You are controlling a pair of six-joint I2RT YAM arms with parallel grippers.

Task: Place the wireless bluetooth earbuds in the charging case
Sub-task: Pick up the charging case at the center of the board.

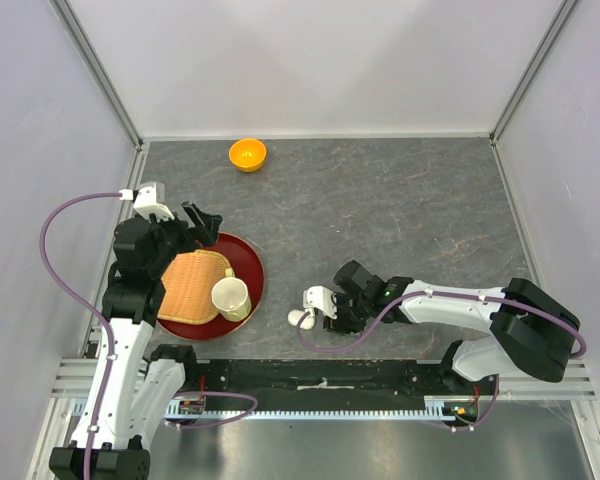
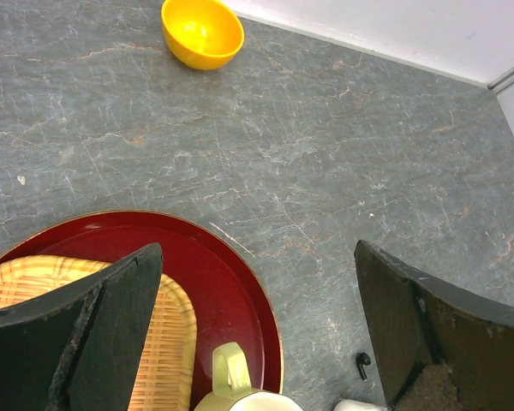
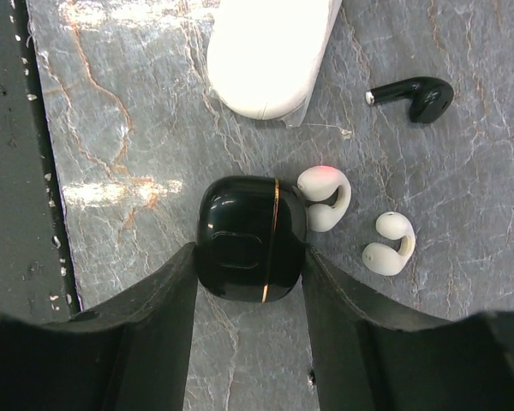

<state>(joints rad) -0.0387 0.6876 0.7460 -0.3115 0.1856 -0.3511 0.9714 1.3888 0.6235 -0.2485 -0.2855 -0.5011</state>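
Note:
A glossy black charging case point(image 3: 251, 238) with a gold seam lies shut on the grey table. My right gripper point(image 3: 250, 257) is shut on it, one finger against each side. Two white earbuds point(image 3: 324, 198) point(image 3: 389, 244) lie just right of the case, the nearer one touching it. A black stemmed earbud point(image 3: 415, 96) rests farther off, also seen in the left wrist view as the black earbud point(image 2: 361, 363). A white charging case point(image 3: 270, 53) lies beyond the black one. My left gripper point(image 2: 257, 253) hangs wide open above the red tray's rim, holding nothing.
A round red tray point(image 1: 248, 262) at the left holds a woven bamboo mat point(image 1: 190, 285) and a pale green cup point(image 1: 231, 298). An orange bowl point(image 1: 247, 154) sits near the back wall. White walls close in the table.

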